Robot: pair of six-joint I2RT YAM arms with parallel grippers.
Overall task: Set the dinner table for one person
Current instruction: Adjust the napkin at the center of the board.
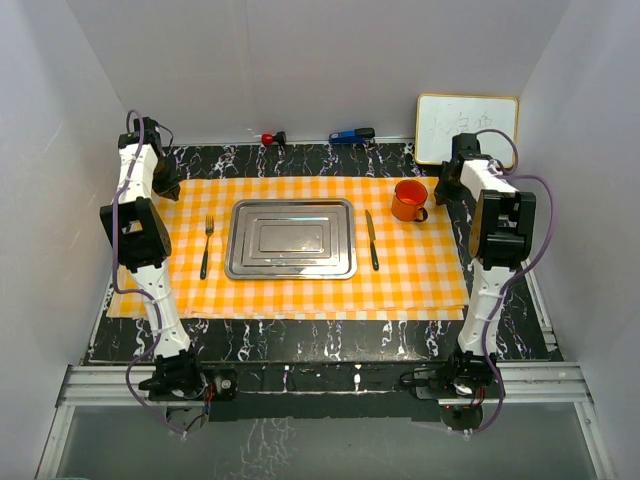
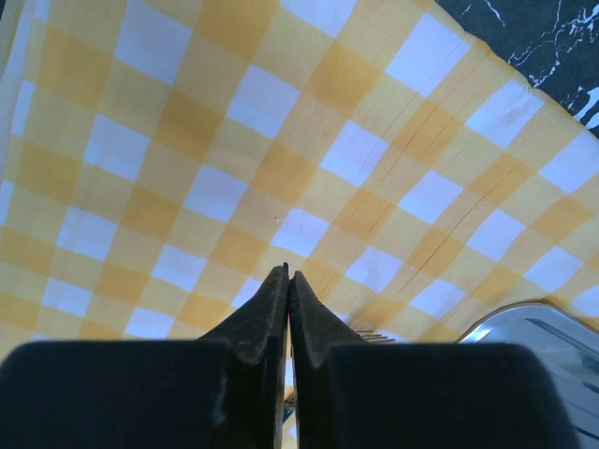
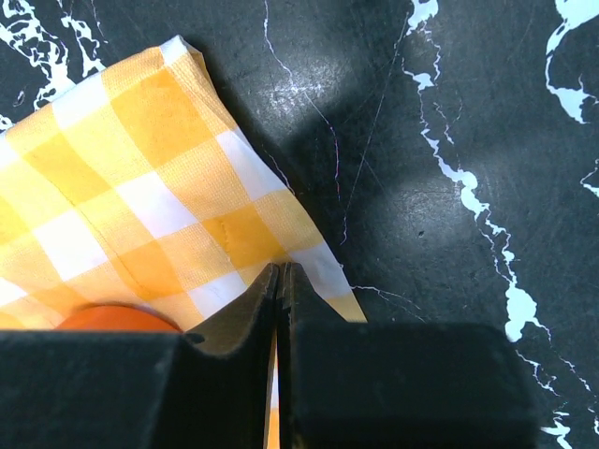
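Note:
The dinner table [image 1: 300, 160] is black with white veins and carries an orange-and-white checked cloth [image 1: 420, 270]. A steel tray [image 1: 291, 238] lies in the cloth's middle. A fork [image 1: 207, 245] lies left of the tray and a knife [image 1: 372, 240] right of it. An orange mug [image 1: 409, 200] stands at the cloth's far right. My left gripper [image 1: 165, 183] is shut and empty over the cloth's far left; its wrist view shows the tips [image 2: 287, 276], fork tines [image 2: 374, 335] and the tray's corner [image 2: 552, 337]. My right gripper [image 1: 446, 188] is shut and empty beside the mug [image 3: 117, 318], tips [image 3: 281, 268] over the cloth's edge.
A small whiteboard [image 1: 466, 128] leans at the back right. A red-and-black item [image 1: 272, 137] and a blue-and-black item [image 1: 350, 134] lie along the back edge. White walls close in the left, right and back. Bare table [image 3: 449, 140] shows right of the cloth.

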